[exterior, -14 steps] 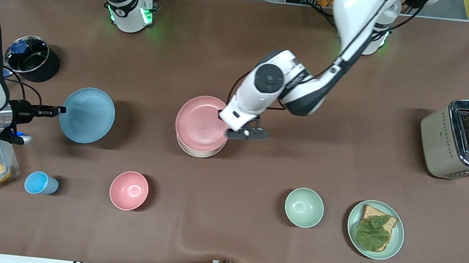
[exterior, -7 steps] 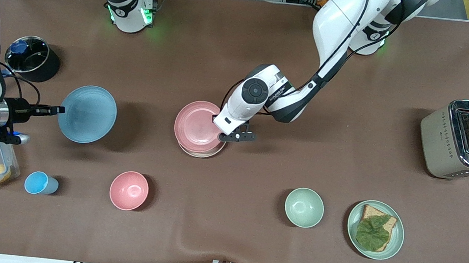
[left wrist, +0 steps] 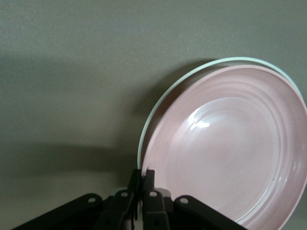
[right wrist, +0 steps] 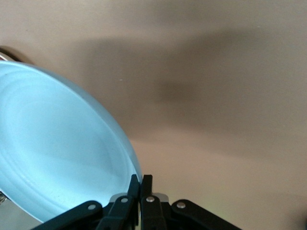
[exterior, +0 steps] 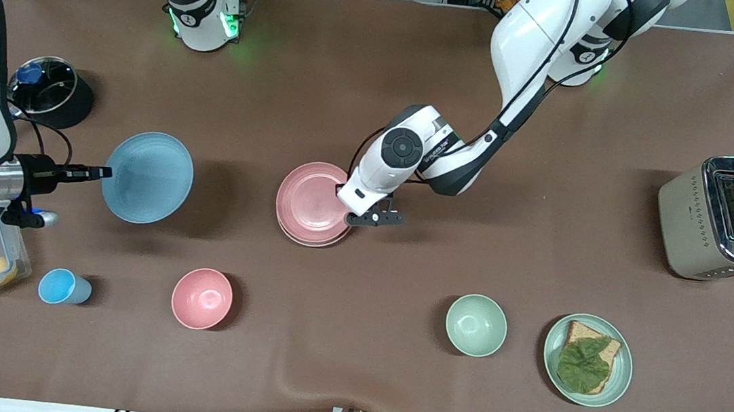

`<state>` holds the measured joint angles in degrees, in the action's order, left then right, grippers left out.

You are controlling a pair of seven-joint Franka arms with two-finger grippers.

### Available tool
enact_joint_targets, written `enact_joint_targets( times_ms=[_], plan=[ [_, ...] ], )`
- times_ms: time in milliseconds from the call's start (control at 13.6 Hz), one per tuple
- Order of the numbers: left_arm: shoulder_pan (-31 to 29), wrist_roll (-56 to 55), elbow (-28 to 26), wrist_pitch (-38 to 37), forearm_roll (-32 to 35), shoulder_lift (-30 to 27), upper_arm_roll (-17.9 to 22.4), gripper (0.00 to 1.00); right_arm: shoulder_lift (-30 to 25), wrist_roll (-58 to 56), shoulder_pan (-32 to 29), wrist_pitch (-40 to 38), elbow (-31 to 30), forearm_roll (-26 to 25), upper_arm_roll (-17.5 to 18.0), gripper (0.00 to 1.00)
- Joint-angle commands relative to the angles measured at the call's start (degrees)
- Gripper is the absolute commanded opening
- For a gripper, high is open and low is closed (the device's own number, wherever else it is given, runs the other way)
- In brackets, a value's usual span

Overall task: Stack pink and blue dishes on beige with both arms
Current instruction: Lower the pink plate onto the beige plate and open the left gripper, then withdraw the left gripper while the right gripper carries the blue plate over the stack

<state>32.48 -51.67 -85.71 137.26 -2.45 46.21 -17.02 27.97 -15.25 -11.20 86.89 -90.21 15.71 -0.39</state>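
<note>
At table centre, landmark item: pink plate (exterior: 311, 201), round, held slightly tilted just over the beige plate (exterior: 309, 241), of which only a thin pale crescent shows at the edge nearer the front camera. No long axis; face up. No writing readable on either plate.

Left gripper (exterior: 374, 218): at the pink plate's rim on the side toward the left arm's end of the table. In the left wrist view the gripper (left wrist: 142, 178) has its jaws pinched narrowly together on the pink plate's (left wrist: 230, 148) rim, with the beige plate's (left wrist: 158, 115) edge showing just outside it. Small lettering on the left arm's wrist, too small to read.

Blue plate (exterior: 148, 177): toward the right arm's end of the table from the pink plate, well apart, lifted and tilted, casting a shadow on the table. Right gripper (exterior: 100, 172) clamps its rim; the right wrist view shows the gripper (right wrist: 140, 184) with jaws nearly closed on the blue plate's (right wrist: 57, 153) edge.
</note>
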Motion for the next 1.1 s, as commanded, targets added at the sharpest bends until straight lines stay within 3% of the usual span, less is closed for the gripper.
enact_joint_targets(
  times_ms=[0,74,147,221,515,736,1031],
  plan=[
    [0.04,-0.01,1.25,1.61,1.13,1.60,-0.20,0.00,-1.43,0.22,0.57,-1.28,-0.32,1.43,-0.14,0.00],
    [0.04,-0.27,1.42,1.70,1.05,1.78,-0.20,0.00,-1.43,0.22,0.83,-1.46,-0.32,1.43,-0.14,0.00],
    [-0.05,-0.27,1.42,1.70,0.87,1.78,-0.20,0.23,-1.43,0.22,1.27,-1.81,-0.23,1.43,-0.14,0.00],
    [-0.13,-0.53,1.51,1.70,0.78,1.43,-0.20,0.99,-1.43,0.22,1.36,-1.90,-0.32,1.43,-0.14,0.00],
    [-4.07,-0.27,0.73,0.39,1.31,-7.67,0.06,1.00,-1.52,0.22,2.32,-2.07,-0.23,1.52,-0.14,0.00],
    [-11.44,3.57,0.81,-11.01,1.83,-19.45,0.06,1.00,-1.78,0.22,4.25,-2.25,-0.50,1.69,-0.14,0.00],
    [-22.87,20.08,0.98,-27.79,2.54,-31.24,0.06,1.00,-2.05,5.64,9.51,-1.11,-0.59,1.69,-0.14,0.00]
  ],
)
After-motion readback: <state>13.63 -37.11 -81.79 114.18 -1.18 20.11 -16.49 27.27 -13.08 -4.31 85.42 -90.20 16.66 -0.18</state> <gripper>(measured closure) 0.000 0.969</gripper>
